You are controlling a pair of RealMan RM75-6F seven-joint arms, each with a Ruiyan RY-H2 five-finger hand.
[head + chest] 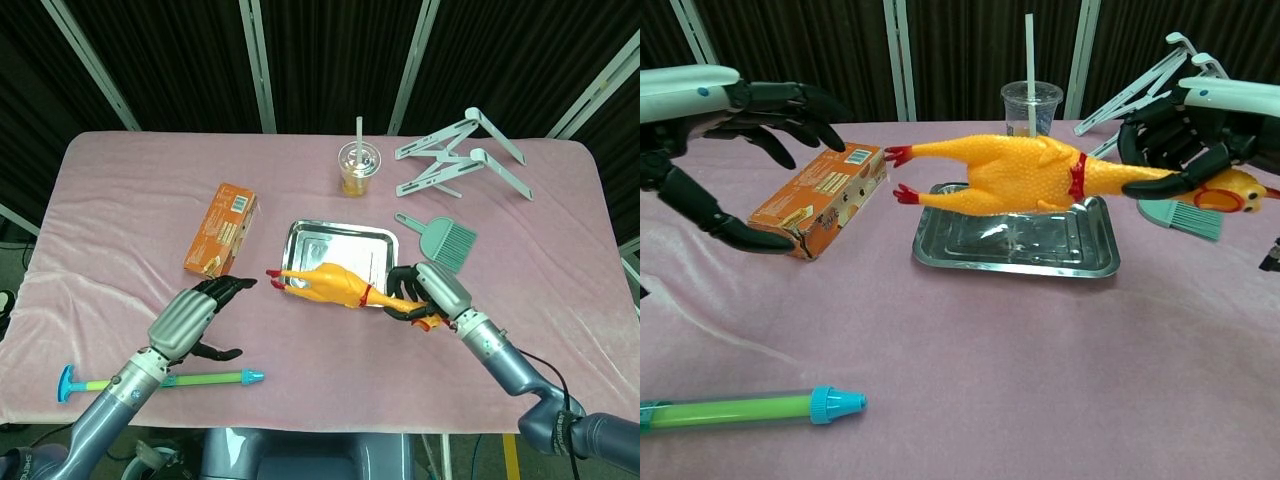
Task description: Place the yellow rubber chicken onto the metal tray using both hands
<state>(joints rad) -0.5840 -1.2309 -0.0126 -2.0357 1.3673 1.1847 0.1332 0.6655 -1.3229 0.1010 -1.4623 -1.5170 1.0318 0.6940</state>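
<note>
- My left hand (193,318) hangs with fingers spread, gripping nothing, above the green syringe toy (160,381).
- The orange box (221,229) lies left of the metal tray (300,236).
- I see the yellow rubber chicken (1025,175) lifted clear over the tray.
- My right hand (432,294) grips its neck, alone.
- Drink cup (359,169), folding stand (462,157) and teal brush (443,240) sit beyond.

We see the left hand (193,315) empty, fingers spread, thumb apart below them, forearm raised. Right hand (430,295) has fingers curled round the rubber chicken (325,283) neck, holding it aloft.
</note>
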